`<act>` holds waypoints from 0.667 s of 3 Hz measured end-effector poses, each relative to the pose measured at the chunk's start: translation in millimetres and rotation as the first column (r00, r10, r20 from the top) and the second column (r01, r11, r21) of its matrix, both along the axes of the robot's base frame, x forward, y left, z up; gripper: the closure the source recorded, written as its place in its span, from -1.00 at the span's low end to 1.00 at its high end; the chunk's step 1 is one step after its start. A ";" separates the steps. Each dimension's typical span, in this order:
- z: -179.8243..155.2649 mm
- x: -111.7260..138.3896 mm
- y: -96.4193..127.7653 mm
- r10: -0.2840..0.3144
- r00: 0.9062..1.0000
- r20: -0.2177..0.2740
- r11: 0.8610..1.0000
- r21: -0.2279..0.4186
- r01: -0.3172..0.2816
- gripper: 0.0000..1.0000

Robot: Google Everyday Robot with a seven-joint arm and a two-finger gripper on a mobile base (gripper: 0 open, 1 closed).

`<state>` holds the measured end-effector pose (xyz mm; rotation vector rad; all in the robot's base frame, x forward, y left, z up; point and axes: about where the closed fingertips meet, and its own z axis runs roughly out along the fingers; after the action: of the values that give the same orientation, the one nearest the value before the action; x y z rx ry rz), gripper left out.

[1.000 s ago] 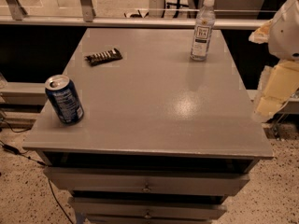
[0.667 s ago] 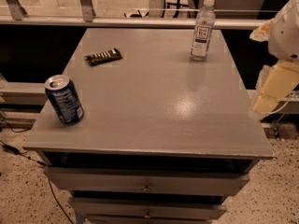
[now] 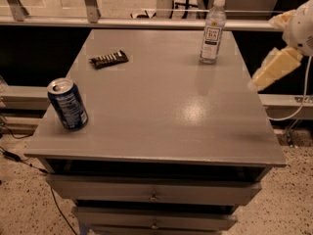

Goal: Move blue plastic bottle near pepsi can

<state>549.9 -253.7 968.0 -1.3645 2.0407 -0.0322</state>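
1. Since the blue plastic bottle (image 3: 212, 31) stands tall and narrow near the far right corner of the counter (image 3: 161, 131), it could be tipped if struck high by the end effector (image 3: 274, 70), which is held off the right edge; whether open or closed cannot be told.
2. The pepsi can (image 3: 67, 104), near the front left corner, could be knocked on arrival.
3. Bottle upright: long axis vertical, cap up.

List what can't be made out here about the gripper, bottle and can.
Camera view only:
- gripper, right of the table: its arm is cut off by the right edge.
- blue plastic bottle: label print too small to read.
- pepsi can: far side hidden by its own body.
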 end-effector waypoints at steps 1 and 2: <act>4.1 58.8 4.2 -0.007 0.997 0.078 0.992 0.129 -0.003 -1.00; -1.1 122.1 -4.5 -0.071 0.990 0.124 0.967 0.253 0.037 -1.00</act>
<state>672.0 -258.2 966.9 -1.1207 1.8991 0.1053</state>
